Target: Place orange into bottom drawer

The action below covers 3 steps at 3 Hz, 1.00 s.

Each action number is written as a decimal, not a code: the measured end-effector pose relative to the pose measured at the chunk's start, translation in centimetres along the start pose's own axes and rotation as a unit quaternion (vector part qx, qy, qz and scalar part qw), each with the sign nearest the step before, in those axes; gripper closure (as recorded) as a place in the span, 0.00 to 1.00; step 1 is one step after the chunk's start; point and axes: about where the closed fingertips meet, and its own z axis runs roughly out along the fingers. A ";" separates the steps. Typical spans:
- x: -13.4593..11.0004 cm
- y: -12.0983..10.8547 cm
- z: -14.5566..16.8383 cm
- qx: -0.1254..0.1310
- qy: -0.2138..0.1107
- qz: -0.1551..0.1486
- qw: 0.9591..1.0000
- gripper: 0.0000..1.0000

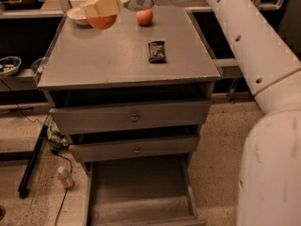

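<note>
The white robot arm fills the right side of the view and reaches across the back towards the far left corner of the grey cabinet. Below the cabinet top, the two upper drawers with small round knobs sit pushed in or nearly so. The bottom drawer is pulled well out, its pale floor bare and open from above.

At the back left of the cabinet top, the gripper has its pale fingers closed over the upper half of the orange, and the fruit is held from the side. It is clear of the surface. A small pale bowl sits just behind and to the left of it. The redder apple stands apart to the right, and a dark wrapped snack bar lies nearer the middle of the top. A small bottle lies on the floor to the left of the open drawer.

The orange looks firm and moderately heavy for its size. Its dull dimpled skin should give the pads fair friction, though being round it could roll within a loose pinch. A hold across its widest part, squeezing only enough to stop slip, seems best, and it should be let go low over the drawer floor so it does not roll or bruise
</note>
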 end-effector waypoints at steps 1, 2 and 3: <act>0.9 2.0 -0.9 0.008 -0.003 0.011 1.000 1.00; 1.4 5.4 -2.1 0.017 -0.007 0.023 1.000 1.00; 3.5 10.4 -3.4 0.038 0.005 0.034 0.999 1.00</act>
